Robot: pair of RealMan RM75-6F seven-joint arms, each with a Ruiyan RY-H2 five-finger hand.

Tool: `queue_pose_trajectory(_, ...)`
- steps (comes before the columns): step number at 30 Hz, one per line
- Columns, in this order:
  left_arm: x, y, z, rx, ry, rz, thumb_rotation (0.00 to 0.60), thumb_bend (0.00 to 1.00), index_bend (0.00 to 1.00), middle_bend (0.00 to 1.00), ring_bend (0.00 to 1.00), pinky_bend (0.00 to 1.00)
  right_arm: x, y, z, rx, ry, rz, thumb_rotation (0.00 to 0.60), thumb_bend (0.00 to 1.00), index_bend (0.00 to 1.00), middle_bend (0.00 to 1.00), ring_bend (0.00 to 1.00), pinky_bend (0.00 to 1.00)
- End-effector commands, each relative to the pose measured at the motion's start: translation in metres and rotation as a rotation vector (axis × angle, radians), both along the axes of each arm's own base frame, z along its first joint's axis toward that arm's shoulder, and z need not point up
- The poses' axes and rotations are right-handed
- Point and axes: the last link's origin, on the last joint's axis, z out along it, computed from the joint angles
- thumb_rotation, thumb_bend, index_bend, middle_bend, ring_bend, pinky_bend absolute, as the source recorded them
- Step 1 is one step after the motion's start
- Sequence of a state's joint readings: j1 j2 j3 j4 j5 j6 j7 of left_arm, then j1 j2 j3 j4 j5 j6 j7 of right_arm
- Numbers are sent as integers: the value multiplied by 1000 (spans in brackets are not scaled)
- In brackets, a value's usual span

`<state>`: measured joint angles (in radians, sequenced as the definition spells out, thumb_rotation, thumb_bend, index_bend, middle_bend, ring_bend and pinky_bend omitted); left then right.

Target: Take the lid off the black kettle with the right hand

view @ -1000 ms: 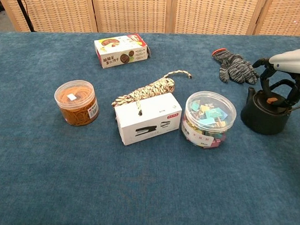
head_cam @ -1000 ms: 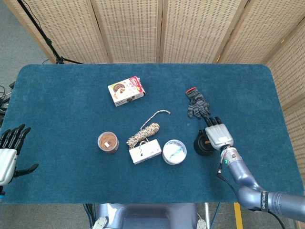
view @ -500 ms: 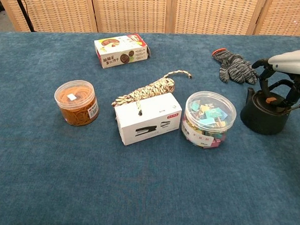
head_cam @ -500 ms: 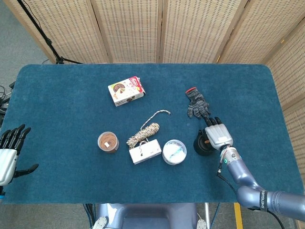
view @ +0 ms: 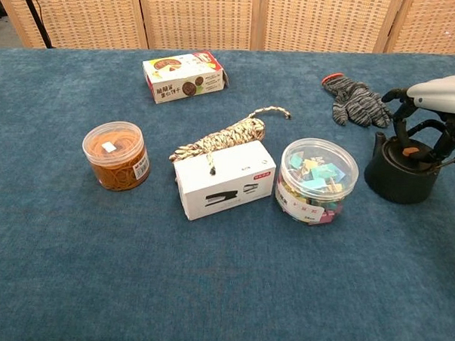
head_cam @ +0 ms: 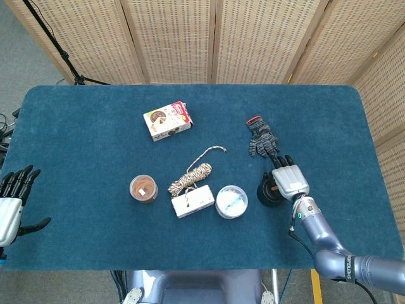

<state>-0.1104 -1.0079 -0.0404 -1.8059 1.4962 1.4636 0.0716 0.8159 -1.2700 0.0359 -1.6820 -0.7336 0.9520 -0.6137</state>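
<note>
The black kettle (view: 400, 175) stands at the right of the table, its lid (view: 409, 154) with an orange knob seated on top. My right hand (view: 437, 113) hovers palm-down directly above it, dark fingers (view: 400, 121) spread and hanging around the lid without closing on it. From the head view the right hand (head_cam: 290, 180) covers only the right part of the kettle (head_cam: 266, 193). My left hand (head_cam: 12, 201) hangs over the table's left end, fingers apart and holding nothing.
A clear tub of coloured clips (view: 316, 180) stands just left of the kettle. A striped work glove (view: 354, 100) lies behind it. Further left are a white stapler box (view: 223, 179), a rope bundle (view: 229, 135), a jar of rubber bands (view: 117, 155) and a snack box (view: 185, 76).
</note>
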Motion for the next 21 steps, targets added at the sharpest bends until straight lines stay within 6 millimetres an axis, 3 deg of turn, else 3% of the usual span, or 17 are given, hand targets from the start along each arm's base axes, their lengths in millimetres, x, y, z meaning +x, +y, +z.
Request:
queue_pose_trajectory(1, 0, 0, 0, -2, 0, 0, 600, 23, 0, 0, 0, 0, 2, 1, 4, -11, -2, 10, 600, 445, 654, 0, 0, 0)
queue_pose_trajectory(14, 0, -1, 0, -6, -2, -4, 600, 23, 0, 0, 0, 0, 15, 9, 19, -34, -21, 48, 600, 453, 656, 0, 0, 0)
queue_pose_trajectory(21, 0, -1, 1, -9, -5, -7, 600, 23, 0, 0, 0, 0, 27, 32, 26, 3, -29, 105, 600, 460, 655, 0, 0, 0)
